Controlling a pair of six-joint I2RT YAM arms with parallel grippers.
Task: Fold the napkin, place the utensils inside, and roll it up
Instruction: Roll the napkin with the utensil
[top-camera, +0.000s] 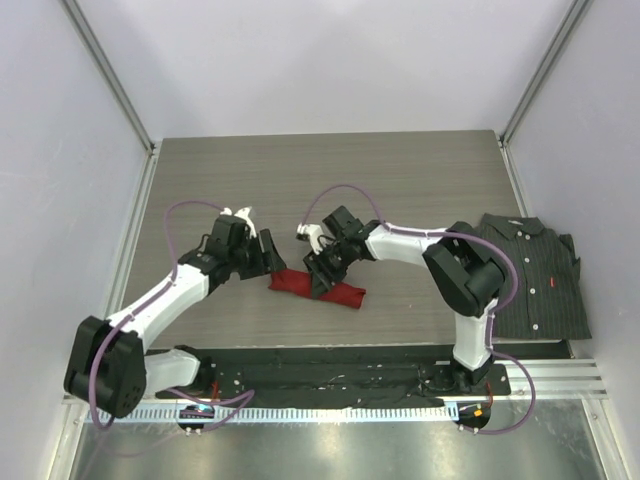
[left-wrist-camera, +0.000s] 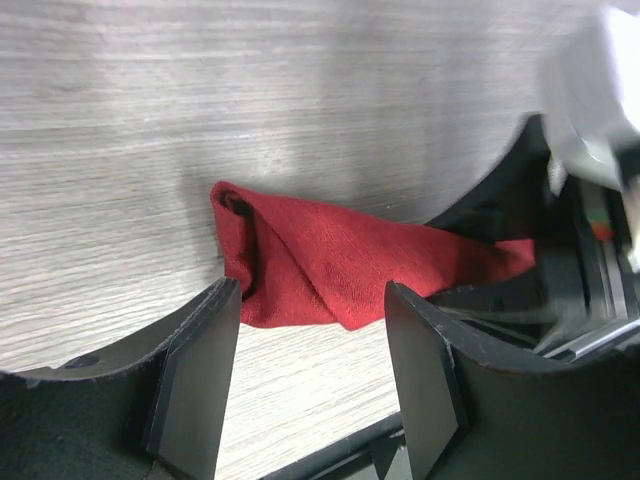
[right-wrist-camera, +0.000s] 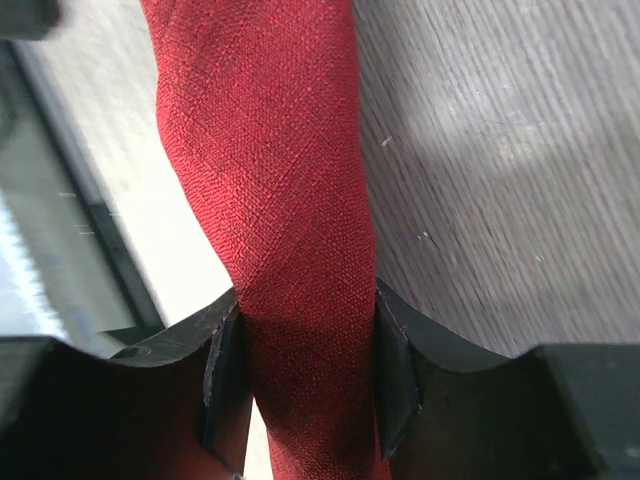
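Observation:
The red napkin lies rolled into a narrow bundle on the grey table, just in front of both arms. My right gripper is shut on the roll's middle. In the right wrist view both pads press the napkin where it passes through the right gripper. My left gripper stands open at the roll's left end. In the left wrist view the napkin's folded end lies just beyond the left gripper, and bare table shows between the fingers. The utensils are hidden.
A dark pinstriped shirt lies folded at the table's right edge. The black mounting strip runs along the near edge, close in front of the roll. Grey tabletop stretches to the far wall.

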